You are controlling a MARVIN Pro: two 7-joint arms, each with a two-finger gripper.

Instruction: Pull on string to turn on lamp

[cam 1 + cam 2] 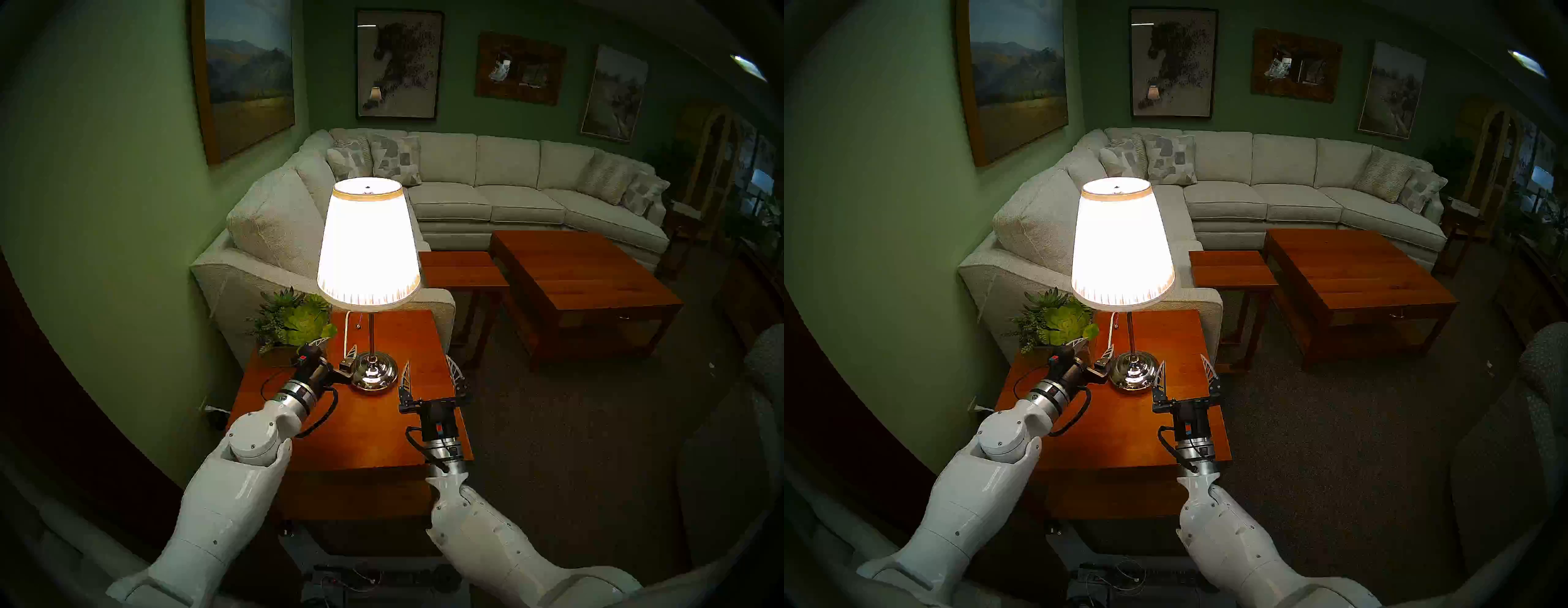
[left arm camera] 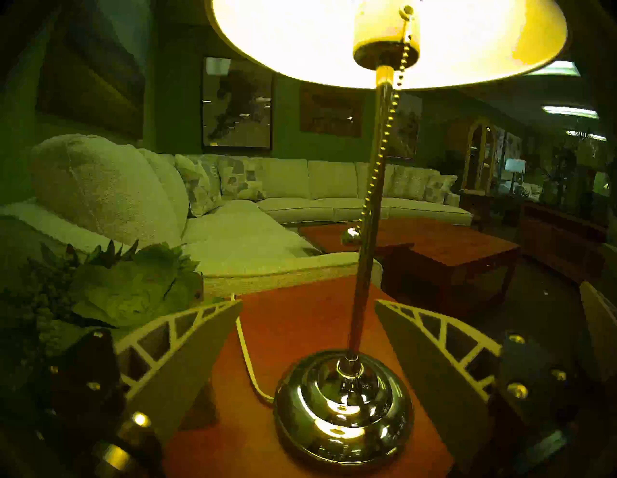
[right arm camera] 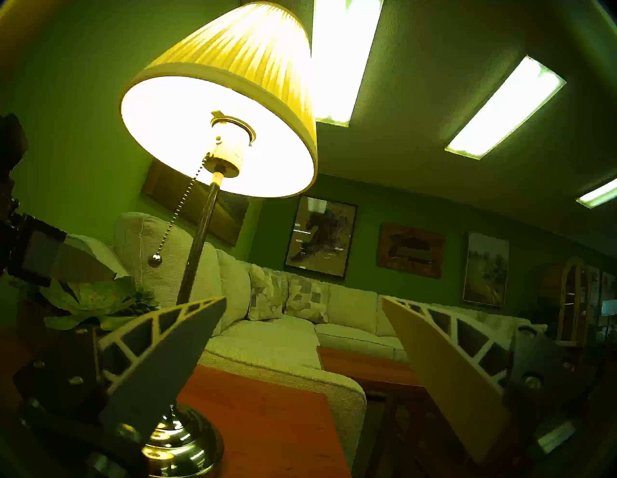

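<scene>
The lamp [image 1: 368,242] stands on the wooden side table [image 1: 360,429], its white pleated shade glowing, with a chrome stem and a domed base [image 1: 374,371]. The string [image 1: 358,327], a thin beaded chain with a small knob, hangs free just left of the stem; it also shows in the left wrist view [image 2: 377,167] and the right wrist view [image 3: 154,260]. My left gripper [image 1: 337,346] is open and empty, low beside the base's left side, below the knob. My right gripper [image 1: 428,369] is open and empty, to the right of the base.
A potted succulent [image 1: 292,322] sits at the table's far left corner, close behind my left gripper. A white power cord [image 1: 347,335] runs from the base to the back edge. A sofa [image 1: 271,229] stands behind the table, and a coffee table [image 1: 581,276] to the right.
</scene>
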